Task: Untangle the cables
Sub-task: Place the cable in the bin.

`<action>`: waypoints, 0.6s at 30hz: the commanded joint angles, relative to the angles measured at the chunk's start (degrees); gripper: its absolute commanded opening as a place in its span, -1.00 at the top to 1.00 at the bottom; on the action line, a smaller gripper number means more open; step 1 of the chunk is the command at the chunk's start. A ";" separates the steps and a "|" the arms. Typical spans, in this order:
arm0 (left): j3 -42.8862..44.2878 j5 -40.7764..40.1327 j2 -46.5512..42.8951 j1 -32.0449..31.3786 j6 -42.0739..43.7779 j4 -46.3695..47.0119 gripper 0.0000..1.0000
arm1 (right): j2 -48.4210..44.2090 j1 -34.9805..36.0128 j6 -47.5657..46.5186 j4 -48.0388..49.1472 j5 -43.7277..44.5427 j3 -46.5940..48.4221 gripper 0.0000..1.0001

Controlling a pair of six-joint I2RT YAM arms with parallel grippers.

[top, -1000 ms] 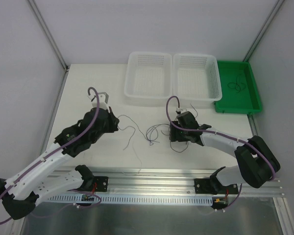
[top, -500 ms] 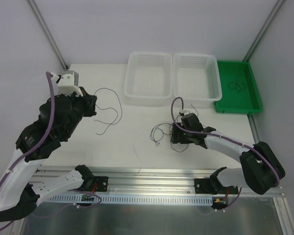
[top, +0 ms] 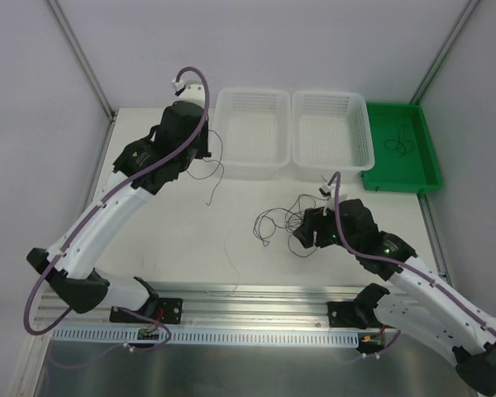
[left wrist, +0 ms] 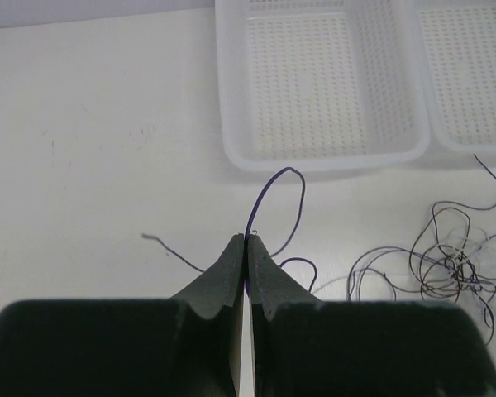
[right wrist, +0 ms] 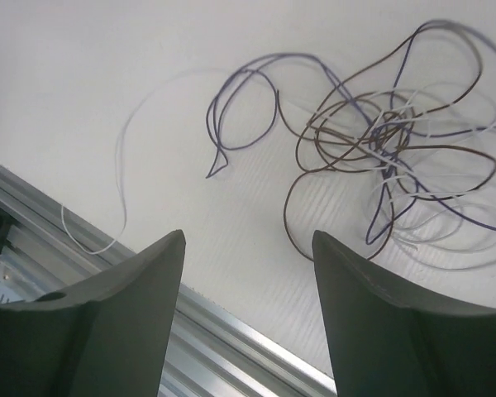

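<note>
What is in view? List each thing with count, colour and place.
baskets: two, white, far edge of the table
tray: one, green, right of baskets
tray wire: one, dark, inside tray
cable tangle: one, purple, brown and pale, mid-table
single cable: one, purple, pinched by left gripper
loose strand: one, pale, near front rail
left gripper: one, black, shut, near baskets
right gripper: one, black, open, beside tangle

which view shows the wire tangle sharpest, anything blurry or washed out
Right wrist view: tangle sharpest, its colours distinct, right end effector dark and featureless. Left wrist view: tangle small at the edge, white basket low-contrast against the table. Top view: it barely resolves.
</note>
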 commanded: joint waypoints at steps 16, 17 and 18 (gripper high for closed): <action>38.43 6.01 42.18 8.41 9.91 22.51 1.00 | -18.44 0.16 -2.81 -21.61 11.61 7.35 -0.94; 38.34 7.06 43.41 9.11 9.57 23.49 1.00 | -18.53 0.16 -2.81 -21.79 11.70 7.26 -0.94; 38.25 8.37 45.78 9.47 8.87 24.29 0.99 | -18.45 0.16 -2.89 -21.88 11.70 7.17 -0.94</action>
